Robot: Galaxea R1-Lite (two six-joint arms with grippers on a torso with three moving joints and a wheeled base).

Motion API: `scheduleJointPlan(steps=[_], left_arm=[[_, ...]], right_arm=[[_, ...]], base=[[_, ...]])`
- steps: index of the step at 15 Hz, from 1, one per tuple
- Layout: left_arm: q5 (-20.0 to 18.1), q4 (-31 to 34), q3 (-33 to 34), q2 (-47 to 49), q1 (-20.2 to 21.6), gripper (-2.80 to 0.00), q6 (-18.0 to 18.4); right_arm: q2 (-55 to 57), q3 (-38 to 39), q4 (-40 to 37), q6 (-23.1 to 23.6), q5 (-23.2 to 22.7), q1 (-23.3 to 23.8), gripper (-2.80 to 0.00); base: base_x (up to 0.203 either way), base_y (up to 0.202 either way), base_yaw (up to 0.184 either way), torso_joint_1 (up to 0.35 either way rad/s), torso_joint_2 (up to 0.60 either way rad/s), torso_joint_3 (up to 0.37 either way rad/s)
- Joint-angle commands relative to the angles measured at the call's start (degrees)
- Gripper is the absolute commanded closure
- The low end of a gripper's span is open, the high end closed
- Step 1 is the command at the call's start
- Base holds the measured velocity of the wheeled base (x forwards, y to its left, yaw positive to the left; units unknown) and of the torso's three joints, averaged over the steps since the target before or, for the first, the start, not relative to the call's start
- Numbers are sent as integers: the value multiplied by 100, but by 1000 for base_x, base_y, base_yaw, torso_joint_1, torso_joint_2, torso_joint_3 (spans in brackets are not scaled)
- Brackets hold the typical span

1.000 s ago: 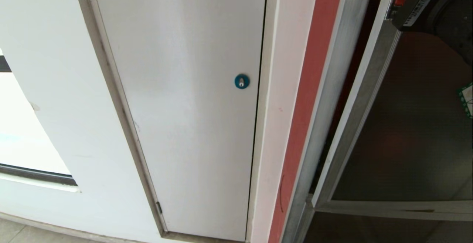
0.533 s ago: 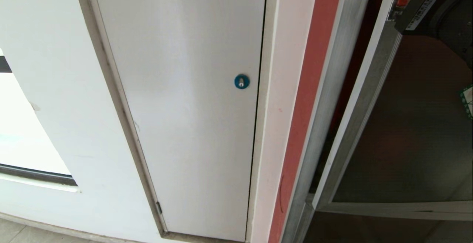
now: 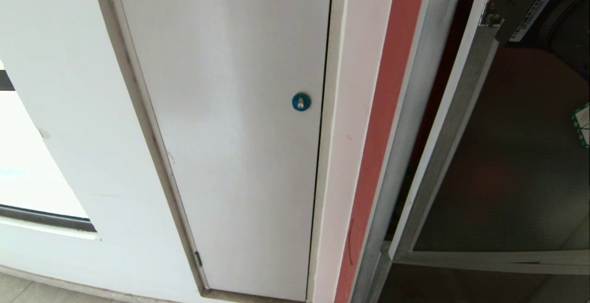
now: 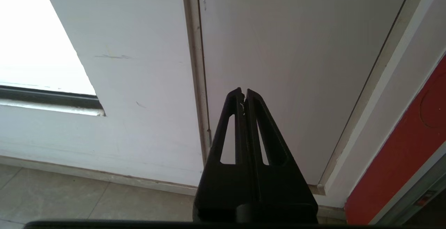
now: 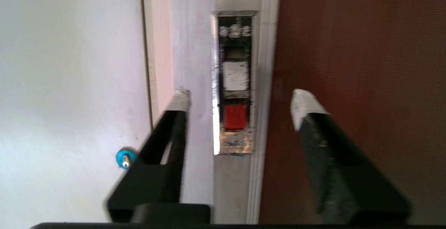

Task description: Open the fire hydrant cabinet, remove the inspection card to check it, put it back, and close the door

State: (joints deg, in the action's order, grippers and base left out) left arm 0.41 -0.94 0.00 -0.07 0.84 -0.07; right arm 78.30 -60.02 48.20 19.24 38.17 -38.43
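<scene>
The fire hydrant cabinet's silver frame [image 3: 410, 109] runs down the right of the head view. The door [image 3: 507, 169], dark glass in a silver frame, stands slightly ajar, with a dark gap between it and the frame. My right gripper [image 5: 240, 100] is open in front of the door's edge. Its white-tipped fingers [image 5: 306, 105] straddle the small red-marked latch [image 5: 234, 116] without touching it. That arm's dark wrist [image 3: 525, 3] shows at the top right by the latch [image 3: 491, 14]. My left gripper [image 4: 244, 93] is shut and empty, parked low facing the white panel. The inspection card is partly in view at the right edge of the head view.
A plain white panel [image 3: 239, 132] with a round blue lock [image 3: 301, 102] fills the middle, left of a red strip [image 3: 382, 123]. The green-bordered inspection card is on the door glass. Tiled floor [image 4: 69, 201] lies below the wall.
My right gripper has gone from shut to open at the latch. In the head view the red mark on the latch has become hidden and the wrist has shifted slightly.
</scene>
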Motion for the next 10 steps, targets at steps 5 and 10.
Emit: scheduleJointPlan(steps=[5,10], left_arm=[[2,-3,44,-1,4,0,-1],[2,-3,44,2,-1,0,-1]], right_arm=[[-406,505,26,80,6,-60,-280],[-1124,1259,23,72,62,-51,-280]], base=[[0,0,0,0,0,0],[0,0,0,0,0,0]])
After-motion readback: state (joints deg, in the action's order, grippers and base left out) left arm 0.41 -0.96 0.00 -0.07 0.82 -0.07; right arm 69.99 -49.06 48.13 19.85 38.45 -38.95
